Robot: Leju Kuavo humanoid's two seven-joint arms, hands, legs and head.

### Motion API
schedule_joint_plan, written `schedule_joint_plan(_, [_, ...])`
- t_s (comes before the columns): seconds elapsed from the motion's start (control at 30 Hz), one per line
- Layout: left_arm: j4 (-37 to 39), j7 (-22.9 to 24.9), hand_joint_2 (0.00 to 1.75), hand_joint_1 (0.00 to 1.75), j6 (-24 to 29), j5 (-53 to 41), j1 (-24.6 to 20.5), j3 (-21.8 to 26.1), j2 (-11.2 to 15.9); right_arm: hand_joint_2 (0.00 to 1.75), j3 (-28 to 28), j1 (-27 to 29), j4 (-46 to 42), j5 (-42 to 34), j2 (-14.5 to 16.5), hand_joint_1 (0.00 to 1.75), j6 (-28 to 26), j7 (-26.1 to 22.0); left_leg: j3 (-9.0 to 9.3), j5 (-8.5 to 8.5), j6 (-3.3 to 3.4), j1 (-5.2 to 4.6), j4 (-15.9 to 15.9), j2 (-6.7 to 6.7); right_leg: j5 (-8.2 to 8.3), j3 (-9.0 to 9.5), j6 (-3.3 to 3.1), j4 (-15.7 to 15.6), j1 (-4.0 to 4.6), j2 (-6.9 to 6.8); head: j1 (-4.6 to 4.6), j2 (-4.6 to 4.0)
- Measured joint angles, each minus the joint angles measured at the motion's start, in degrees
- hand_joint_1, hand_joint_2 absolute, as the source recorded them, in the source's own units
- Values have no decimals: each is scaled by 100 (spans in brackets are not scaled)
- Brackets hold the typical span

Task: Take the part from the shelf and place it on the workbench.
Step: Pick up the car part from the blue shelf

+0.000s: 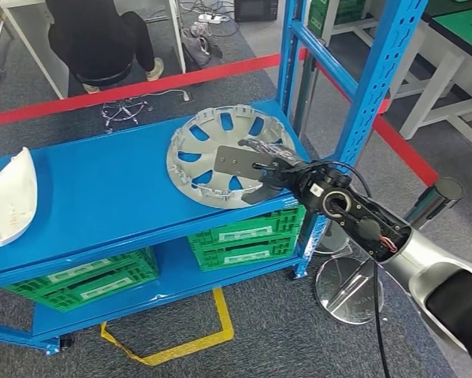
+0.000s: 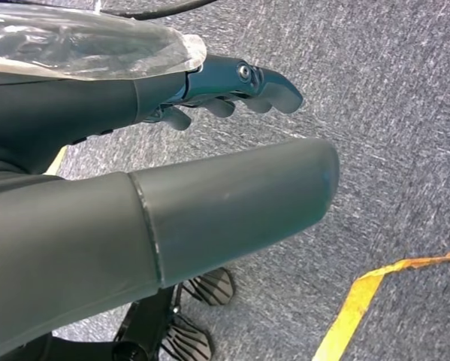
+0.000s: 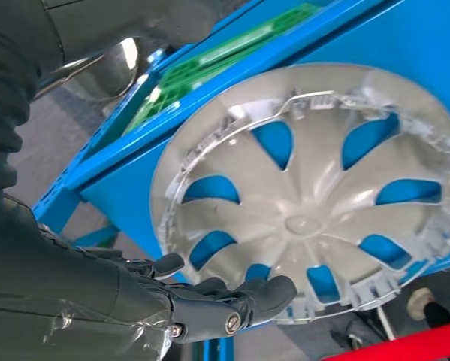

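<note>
Head view, right arm: enters from the lower right of the frame and reaches up-left toward the centre.
Head view, right hand (image 1: 268, 167): lies flat over the near right part of the hubcap, fingers stretched out and apart, thumb angled down toward the shelf edge; nothing gripped.
Head view, hubcap (image 1: 212, 142): silver, lying flat at the right end of the blue shelf (image 1: 102, 189), centre of frame.
Head view, others: white part (image 1: 12, 197) at far left of the shelf; green crates (image 1: 245, 236) on the tier below; a seated person (image 1: 96, 35) at the top.
Left wrist view, left hand (image 2: 234, 83): at upper centre over grey carpet, dark fingers loosely extended, holding nothing.
Right wrist view, right hand (image 3: 211, 304): at bottom centre, fingers extended at the hubcap's (image 3: 318, 195) rim, not closed on it.
</note>
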Motion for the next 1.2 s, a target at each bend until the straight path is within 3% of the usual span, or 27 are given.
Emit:
schedule_joint_plan(0.23, [-1,0,0,0,-3,-7,-10,0,-1,175,428,-378,426,629,-97,0,271,-220,1,0,0,0,0,0,0,0,0,0,0,0,-1,0])
schedule_joint_plan(0.83, [0,1,0,0,-6,-17,-52,0,-4,175,1111,-629,1381,1057,-99,0,478,-717,0,0,0,0,0,0,0,-1,0,0,0,0,-1,0])
schedule_joint_plan(1.2, [0,68,0,0,0,-35,-120,0,-15,175,1432,-766,2237,1502,40,0,221,-1316,-1,0,0,0,1,-1,0,-1,0,0,0,-1,-1,0])
